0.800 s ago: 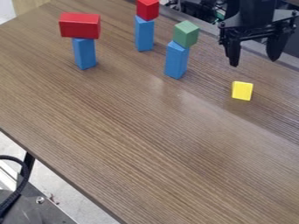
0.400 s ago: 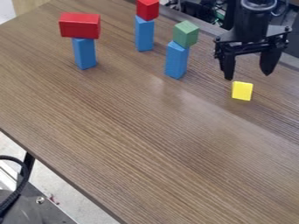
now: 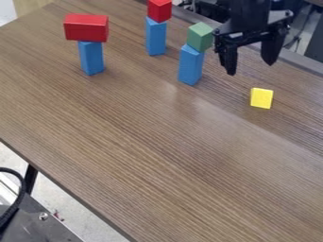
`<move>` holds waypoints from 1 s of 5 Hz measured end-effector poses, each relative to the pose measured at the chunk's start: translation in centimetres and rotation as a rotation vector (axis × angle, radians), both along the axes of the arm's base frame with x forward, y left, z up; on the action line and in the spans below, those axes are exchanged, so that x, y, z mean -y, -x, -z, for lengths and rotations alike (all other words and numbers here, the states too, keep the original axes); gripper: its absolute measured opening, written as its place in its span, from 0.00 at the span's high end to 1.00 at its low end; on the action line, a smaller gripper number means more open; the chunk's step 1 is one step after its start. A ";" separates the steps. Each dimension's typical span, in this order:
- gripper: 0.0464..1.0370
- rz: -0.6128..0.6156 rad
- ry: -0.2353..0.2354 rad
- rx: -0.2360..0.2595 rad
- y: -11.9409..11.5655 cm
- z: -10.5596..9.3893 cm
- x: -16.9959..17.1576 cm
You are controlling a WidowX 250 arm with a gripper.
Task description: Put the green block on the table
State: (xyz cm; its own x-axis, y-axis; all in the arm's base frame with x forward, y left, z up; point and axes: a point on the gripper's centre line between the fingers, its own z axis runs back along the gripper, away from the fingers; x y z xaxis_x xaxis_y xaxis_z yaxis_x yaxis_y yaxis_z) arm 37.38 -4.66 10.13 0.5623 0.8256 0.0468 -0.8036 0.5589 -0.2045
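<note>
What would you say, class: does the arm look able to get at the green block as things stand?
Probably yes: the tool hangs open beside the green block in this view, and nothing lies on top of it. It does stand on a blue block, so a careless approach might topple both.

Arm: the top edge cuts it off.
Green block: can't tell if the gripper touches its side.
Blue block: the green block hides its top.
Red cube: the top edge cuts it.
Table: runs off the right and bottom.
Leg: its top hides under the table.
Cord: runs off the left.
Stuff behind: too blurry to tell.
</note>
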 end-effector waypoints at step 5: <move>0.04 -0.205 0.021 -0.101 0.3 -0.7 -3.0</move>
